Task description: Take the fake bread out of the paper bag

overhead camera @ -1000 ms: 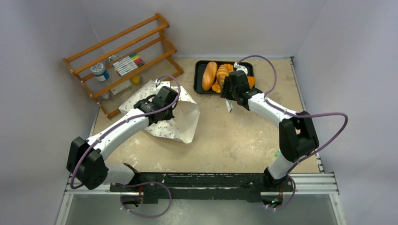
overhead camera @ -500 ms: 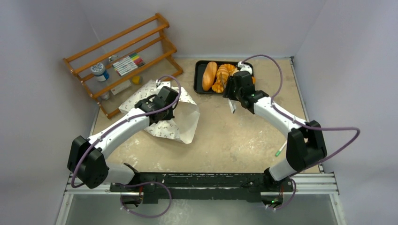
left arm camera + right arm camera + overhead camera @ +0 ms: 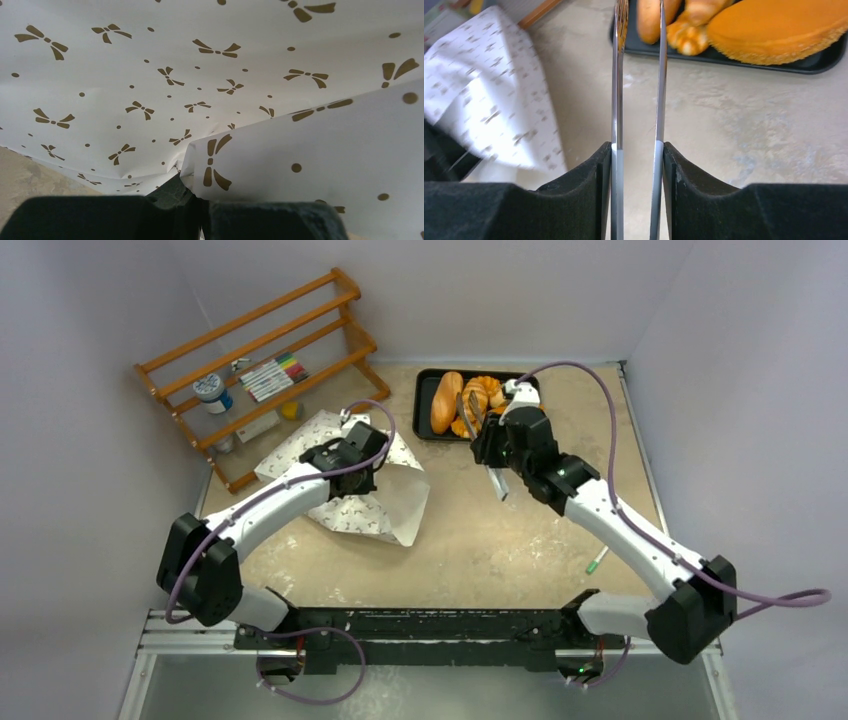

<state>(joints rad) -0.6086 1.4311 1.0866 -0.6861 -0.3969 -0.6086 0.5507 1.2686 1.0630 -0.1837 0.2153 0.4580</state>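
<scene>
While my left end effector (image 3: 201, 216) is pressed together on a fold of the paper bag (image 3: 200, 75), my right end effector (image 3: 638, 160) squeezes metal tongs (image 3: 615, 100); the bag lies to its left; the fake bread (image 3: 774, 30) rests ahead in the black tray (image 3: 830, 56).

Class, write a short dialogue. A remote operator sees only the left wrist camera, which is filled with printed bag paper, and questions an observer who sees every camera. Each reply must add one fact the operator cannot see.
Operator: All I see is the paper bag pinched in the left gripper. Where is the bread?
Observer: Several loaves lie on the black tray, to the right of the bag and farther back.
Operator: What is the other arm holding?
Observer: The right gripper clamps metal tongs, their tips pointing toward the tray.
</scene>
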